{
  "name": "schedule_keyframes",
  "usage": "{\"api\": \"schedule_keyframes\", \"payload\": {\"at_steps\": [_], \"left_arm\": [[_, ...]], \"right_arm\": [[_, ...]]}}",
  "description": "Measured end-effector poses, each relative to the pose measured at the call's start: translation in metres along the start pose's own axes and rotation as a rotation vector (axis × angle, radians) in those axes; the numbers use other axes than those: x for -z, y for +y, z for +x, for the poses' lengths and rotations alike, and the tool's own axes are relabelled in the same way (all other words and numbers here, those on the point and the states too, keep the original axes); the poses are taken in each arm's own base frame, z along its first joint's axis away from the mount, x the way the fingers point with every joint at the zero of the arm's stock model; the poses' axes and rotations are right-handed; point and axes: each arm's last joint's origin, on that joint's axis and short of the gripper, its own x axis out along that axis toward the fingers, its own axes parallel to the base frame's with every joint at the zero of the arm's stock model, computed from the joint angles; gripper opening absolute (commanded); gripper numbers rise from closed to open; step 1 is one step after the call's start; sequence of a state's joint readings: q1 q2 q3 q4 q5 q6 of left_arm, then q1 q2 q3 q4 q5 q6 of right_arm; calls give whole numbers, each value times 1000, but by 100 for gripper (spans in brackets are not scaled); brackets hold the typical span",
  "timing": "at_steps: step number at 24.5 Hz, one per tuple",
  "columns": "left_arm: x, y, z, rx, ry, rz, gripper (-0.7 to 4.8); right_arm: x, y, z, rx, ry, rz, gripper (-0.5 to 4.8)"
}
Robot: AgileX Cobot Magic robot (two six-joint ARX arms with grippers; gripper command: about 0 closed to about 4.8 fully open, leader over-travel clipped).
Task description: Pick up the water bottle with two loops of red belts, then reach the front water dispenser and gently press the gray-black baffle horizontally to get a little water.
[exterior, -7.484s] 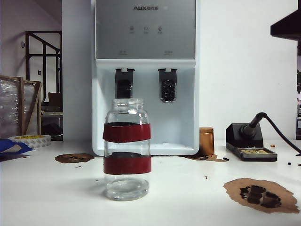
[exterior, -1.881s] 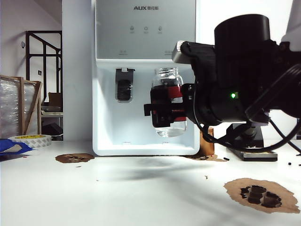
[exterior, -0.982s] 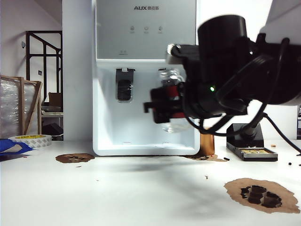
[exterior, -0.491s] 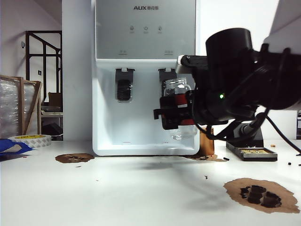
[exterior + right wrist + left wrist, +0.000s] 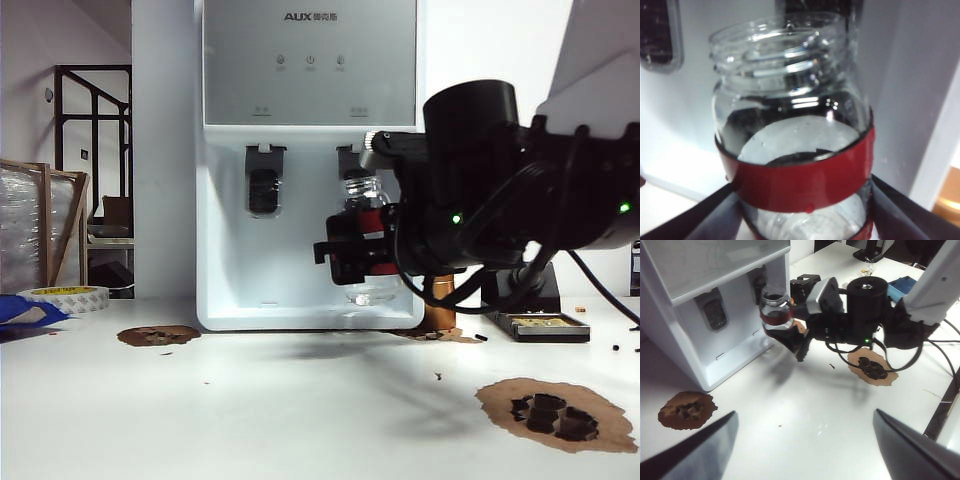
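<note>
The water bottle [image 5: 368,240] is a clear jar with two red bands, and it hangs upright above the table. My right gripper [image 5: 350,248] is shut on it around the bands, with a finger on each side [image 5: 805,220]. The bottle [image 5: 795,125] is close in front of the white water dispenser [image 5: 310,70], at its right-hand tap paddle. The gray-black baffle [image 5: 264,185] is the right-hand paddle, just behind the bottle's mouth. My left gripper [image 5: 805,455] hovers open and empty above the table, looking down at the bottle [image 5: 776,312] and the baffle [image 5: 714,316].
A copper-brown cylinder [image 5: 440,300] stands beside the dispenser, partly behind the right arm. A soldering stand [image 5: 530,310] sits at the right. Brown stains [image 5: 158,335] [image 5: 555,415] mark the table. A tape roll [image 5: 65,297] lies at the far left.
In the oldest frame the bottle stood on the table; now it is carried. Over the last second the right gripper shifted sideways with it and sank a little, in front of the right-hand paddle.
</note>
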State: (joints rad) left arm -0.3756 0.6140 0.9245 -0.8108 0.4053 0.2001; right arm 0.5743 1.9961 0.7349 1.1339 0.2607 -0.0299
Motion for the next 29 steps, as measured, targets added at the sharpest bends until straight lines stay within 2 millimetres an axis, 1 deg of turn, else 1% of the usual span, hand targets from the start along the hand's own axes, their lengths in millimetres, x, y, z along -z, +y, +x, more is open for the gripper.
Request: {"api": "schedule_keyframes", "payload": {"at_steps": [3, 6, 25, 29], "left_arm": [[0, 0, 0, 0, 0, 1, 434], [0, 0, 0, 0, 0, 3, 434], [0, 0, 0, 0, 0, 26, 433], [0, 0, 0, 0, 0, 26, 433]], "right_arm": [[-3, -4, 10, 13, -14, 2, 339], [-6, -5, 13, 20, -24, 2, 339], [-5, -5, 15, 21, -23, -11, 339], [-5, -8, 16, 28, -22, -10, 339]]}}
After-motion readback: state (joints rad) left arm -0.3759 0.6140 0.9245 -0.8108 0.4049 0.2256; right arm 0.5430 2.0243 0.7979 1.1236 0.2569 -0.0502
